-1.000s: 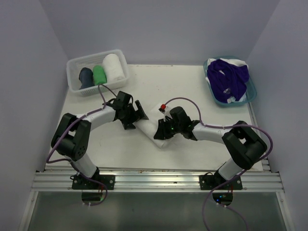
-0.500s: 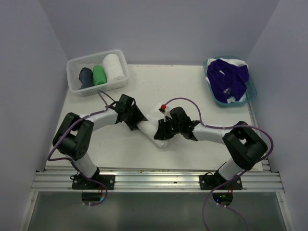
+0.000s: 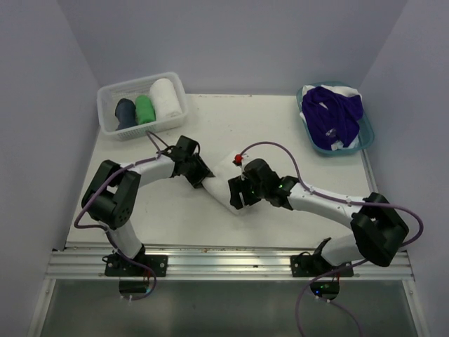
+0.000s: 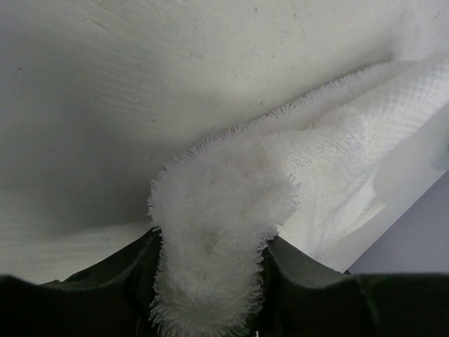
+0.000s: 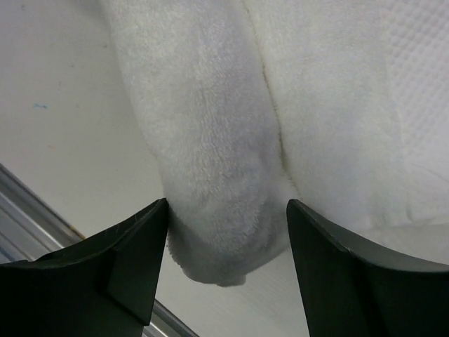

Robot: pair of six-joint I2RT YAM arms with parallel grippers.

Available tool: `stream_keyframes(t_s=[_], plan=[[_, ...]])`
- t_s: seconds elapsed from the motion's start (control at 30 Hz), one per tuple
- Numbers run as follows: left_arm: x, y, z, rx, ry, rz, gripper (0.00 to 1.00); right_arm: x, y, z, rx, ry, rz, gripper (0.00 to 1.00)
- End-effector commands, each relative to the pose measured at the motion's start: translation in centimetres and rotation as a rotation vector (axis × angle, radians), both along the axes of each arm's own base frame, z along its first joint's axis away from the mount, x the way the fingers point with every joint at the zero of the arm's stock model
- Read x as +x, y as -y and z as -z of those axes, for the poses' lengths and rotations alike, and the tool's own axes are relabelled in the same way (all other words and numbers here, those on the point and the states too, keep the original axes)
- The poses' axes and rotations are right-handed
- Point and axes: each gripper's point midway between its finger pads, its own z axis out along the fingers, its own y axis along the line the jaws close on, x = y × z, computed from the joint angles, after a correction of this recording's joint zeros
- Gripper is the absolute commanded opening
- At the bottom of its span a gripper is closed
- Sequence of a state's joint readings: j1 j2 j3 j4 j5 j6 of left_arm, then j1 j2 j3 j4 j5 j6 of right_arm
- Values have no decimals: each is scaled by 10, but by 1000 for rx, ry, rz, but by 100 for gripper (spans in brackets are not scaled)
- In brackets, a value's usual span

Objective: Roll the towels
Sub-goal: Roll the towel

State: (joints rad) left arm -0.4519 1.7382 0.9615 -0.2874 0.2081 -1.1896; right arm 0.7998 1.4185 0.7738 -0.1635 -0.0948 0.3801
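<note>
White tabletop [image 3: 280, 133] boxed in by pale lilac walls. Near its middle, lying on a diagonal between the two arms, white terry towel [image 3: 220, 175], bunched into a loose roll.

At the roll's far-left end, left gripper [image 3: 200, 175] low against the table. From the left wrist camera: fuzzy end of the towel [image 4: 224, 203] squeezed between the dark fingers [image 4: 105, 288], pile bulging out above them, so clamped on the cloth.

At the near-right end, right gripper [image 3: 236, 194] set over the towel. From the right wrist camera: black fingers [image 5: 133, 253] spread wide, straddling the rounded end of the roll [image 5: 210, 140], one on either side, not pinching it. Table edge and a metal rail in that view's lower left corner.

Far left corner: clear white plastic basket [image 3: 111, 93] holding three rolled towels side by side, namely navy roll [image 3: 125, 112], green roll [image 3: 144, 109] and white roll [image 3: 164, 98].

Far right edge: light blue tub [image 3: 367, 137] with purple towel [image 3: 333, 116] heaped loose over white cloth inside.
</note>
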Motion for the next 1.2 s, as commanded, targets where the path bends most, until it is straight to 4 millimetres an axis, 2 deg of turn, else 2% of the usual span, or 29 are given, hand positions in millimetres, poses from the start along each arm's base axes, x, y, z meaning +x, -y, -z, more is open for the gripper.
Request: stream_keyframes(t_s=[0.0, 0.03, 0.07, 0.2, 0.27, 0.43, 0.5, 0.73, 0.77, 1.03, 1.17], plan=[[-9, -15, 20, 101, -61, 12, 40, 12, 25, -21, -196, 145, 34, 72], [-9, -15, 19, 104, -60, 16, 40, 7, 18, -24, -225, 180, 3, 72], [-10, -16, 19, 110, -64, 16, 40, 10, 12, -33, -244, 226, -18, 72], [-9, -16, 17, 109, -58, 20, 40, 11, -4, -34, -346, 333, -67, 73], [-10, -17, 18, 111, -62, 20, 40, 13, -13, -41, -386, 401, -89, 73], [-10, -15, 17, 100, -62, 25, 40, 9, -38, -46, -460, 530, -144, 74], [-9, -14, 17, 97, -62, 24, 40, 11, -40, -48, -499, 586, -146, 74], [-11, -13, 19, 93, -71, 32, 40, 1, -51, -34, -603, 703, -217, 73], [-12, -13, 20, 91, -73, 33, 40, 1, -48, -25, -624, 703, -225, 73], [-13, -13, 18, 86, -69, 39, 42, 13, -40, 17, -711, 689, -190, 73], [-16, -13, 17, 84, -67, 46, 44, 19, -37, 30, -681, 627, -159, 69]])
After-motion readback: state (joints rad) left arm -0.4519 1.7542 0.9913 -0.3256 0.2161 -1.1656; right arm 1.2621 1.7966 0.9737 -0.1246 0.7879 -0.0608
